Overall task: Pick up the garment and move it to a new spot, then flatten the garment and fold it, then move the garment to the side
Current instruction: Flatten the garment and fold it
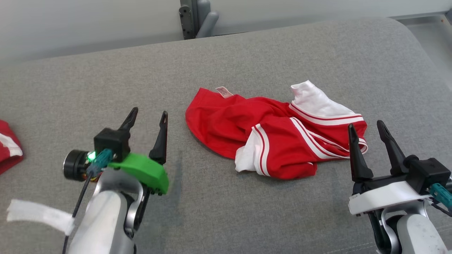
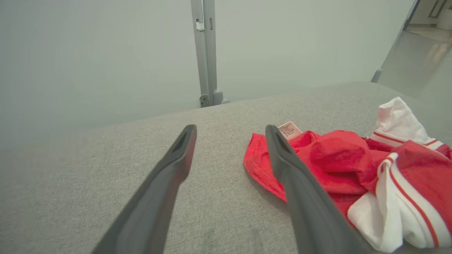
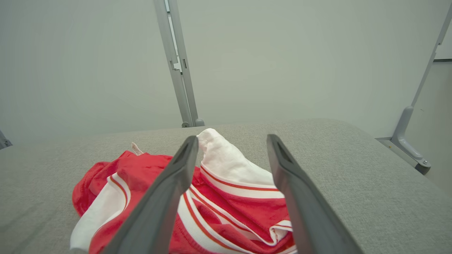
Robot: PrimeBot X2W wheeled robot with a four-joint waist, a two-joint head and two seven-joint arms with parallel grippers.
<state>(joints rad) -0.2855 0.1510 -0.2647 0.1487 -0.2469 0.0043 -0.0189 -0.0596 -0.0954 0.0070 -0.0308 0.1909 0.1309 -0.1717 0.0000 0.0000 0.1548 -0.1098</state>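
Nearest the robot, the left hand (image 1: pixel 148 113), on a pale forearm with a bright green plastic wrist cover (image 1: pixel 141 170), has its two dark fingers spread wide with nothing between them. The right hand (image 1: pixel 365 125) is spread just as wide and just as empty. Both hang over the grey fabric-covered counter (image 1: pixel 282 218). The task's thing, a crumpled red knit garment with white panels and red-striped trim (image 1: pixel 247 130), lies in a heap between them. Its red hem is near the left hand's right side but apart from it, and its striped edge sits right at the right hand's fingertips. Whether they touch the cloth cannot be told. A small pink care label (image 1: pixel 224 91) sticks up on the heap's far side, ahead of the left hand. Another red-and-white cloth (image 1: pixel 7 148) pokes in well off to the left hand's left. Beyond the counter's far edge stand a grey metal post (image 1: pixel 197 17) and a pale wall. The likely trouble is that a pinch on the loose white sleeve alone would lift one layer and drag the rest twisted. Fingers driven too low could catch the counter's fabric. A grasp on only one side would leave the heap bunched for flattening.
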